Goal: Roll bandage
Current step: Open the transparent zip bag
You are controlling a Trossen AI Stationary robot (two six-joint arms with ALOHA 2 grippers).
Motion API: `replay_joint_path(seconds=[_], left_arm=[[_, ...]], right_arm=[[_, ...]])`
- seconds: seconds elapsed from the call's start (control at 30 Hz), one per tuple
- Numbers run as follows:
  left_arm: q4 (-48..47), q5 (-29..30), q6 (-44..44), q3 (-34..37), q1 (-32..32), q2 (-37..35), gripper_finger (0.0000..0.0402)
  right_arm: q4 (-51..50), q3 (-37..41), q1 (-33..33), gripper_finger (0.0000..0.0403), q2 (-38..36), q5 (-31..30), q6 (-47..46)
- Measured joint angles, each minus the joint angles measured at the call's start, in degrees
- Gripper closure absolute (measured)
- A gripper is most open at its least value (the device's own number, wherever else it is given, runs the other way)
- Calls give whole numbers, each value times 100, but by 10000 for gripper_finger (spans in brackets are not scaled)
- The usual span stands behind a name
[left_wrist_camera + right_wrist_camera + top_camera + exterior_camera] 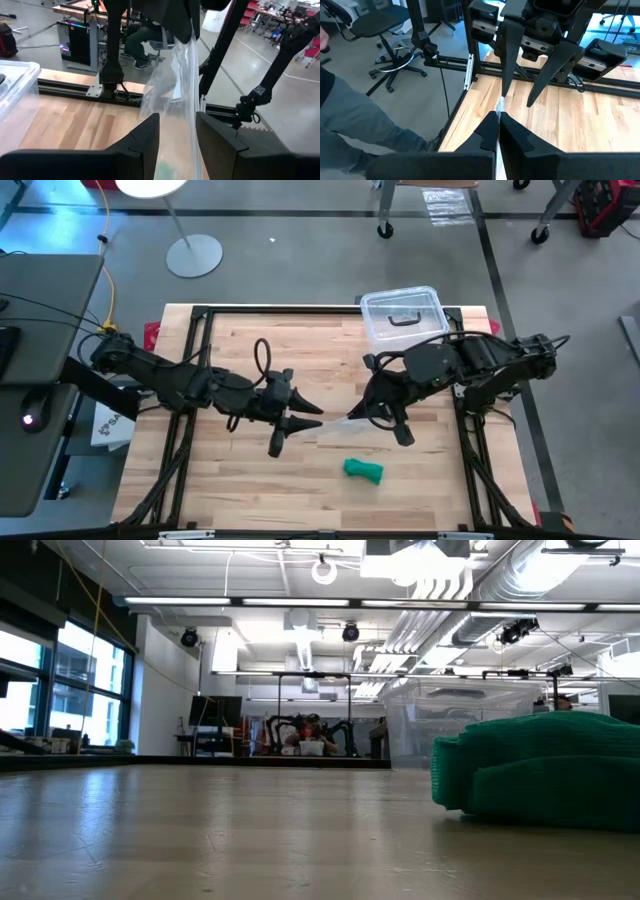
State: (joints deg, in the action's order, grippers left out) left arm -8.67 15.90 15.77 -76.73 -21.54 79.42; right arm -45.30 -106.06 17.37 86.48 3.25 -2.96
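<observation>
The bandage (363, 470) is seen as a small green roll lying on the wooden tabletop (230, 480), on its near part, just nearer than the clear plastic bag (335, 424) that is stretched between the two arms and well apart from the clear plastic box (402, 316) at the far edge. In the low view the bandage (535, 772) shows a fine woven mesh and soft, rounded folds, loosely bunched rather than tightly wound, so it is judged to be light, soft and springy, likely to flatten under a pinch and to unwind if lifted by a loose end. It is not thought fragile, and the mesh should give the pads good purchase. A hold across the middle of the roll, squeezing the layers together, is judged safest; which side carries the free end cannot be told. The bandage is touched by neither arm. The left tool (300, 416) is held beside the bag, away from the box, and in its wrist view the fingers (146, 140) stand partly apart with the bag's film (175, 85) hanging between them; whether the film is actually pinched cannot be told. The right tool (498, 125) is closed together on the bag's edge, on the bag's box-ward side.
</observation>
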Motion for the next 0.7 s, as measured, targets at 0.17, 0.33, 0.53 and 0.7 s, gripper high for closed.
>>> replay_joint_path(seconds=[0.17,0.33,0.53,0.7], left_arm=[[-18,32,2,0,4,22,281],[-210,435,7,2,4,66,281],[-140,162,11,2,4,66,281],[-24,20,15,0,0,44,281]], right_arm=[[9,0,0,403,0,2,1],[11,0,0,403,0,4,0],[15,2,0,403,0,2,0],[17,2,0,403,2,3,0]])
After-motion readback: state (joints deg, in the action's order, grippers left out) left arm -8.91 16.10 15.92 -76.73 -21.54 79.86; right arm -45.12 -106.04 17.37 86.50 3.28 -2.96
